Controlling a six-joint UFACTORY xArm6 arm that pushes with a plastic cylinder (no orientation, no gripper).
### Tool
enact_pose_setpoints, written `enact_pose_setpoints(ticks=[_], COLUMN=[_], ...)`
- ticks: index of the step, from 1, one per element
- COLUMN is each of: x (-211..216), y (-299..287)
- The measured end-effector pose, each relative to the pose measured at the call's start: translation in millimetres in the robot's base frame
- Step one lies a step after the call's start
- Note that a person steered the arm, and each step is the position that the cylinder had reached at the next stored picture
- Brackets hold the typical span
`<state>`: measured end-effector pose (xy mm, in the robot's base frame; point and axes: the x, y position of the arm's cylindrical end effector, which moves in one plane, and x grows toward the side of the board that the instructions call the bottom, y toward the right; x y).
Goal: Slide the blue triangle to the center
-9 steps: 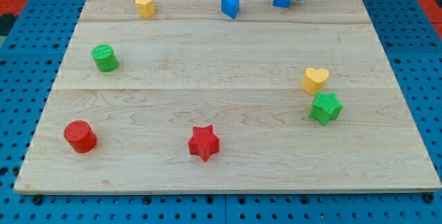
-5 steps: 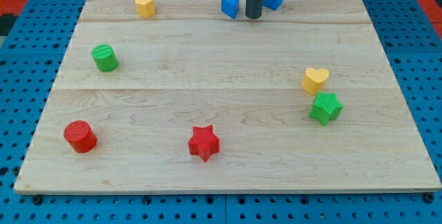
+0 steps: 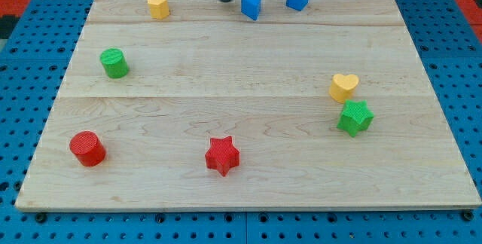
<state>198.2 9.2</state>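
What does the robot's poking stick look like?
It is a plain dark rod, round and straight like a thick black crayon. Only its short lower piece shows at the view's top; the rest is cut off. My tip is blunt and sits just left of the blue triangle. No cables, stickers or markings show on it.

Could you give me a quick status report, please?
My tip at the view's top, just left of the blue triangle, apart. Triangle not yet at center. Path toward center clear.
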Motion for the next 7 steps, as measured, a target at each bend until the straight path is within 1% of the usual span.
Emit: enact_pose_setpoints(ticks=[1, 2, 3, 4, 5, 6, 7], x=[38, 81, 66, 51, 31, 24, 53], y=[63, 75, 102, 90, 38, -12, -18])
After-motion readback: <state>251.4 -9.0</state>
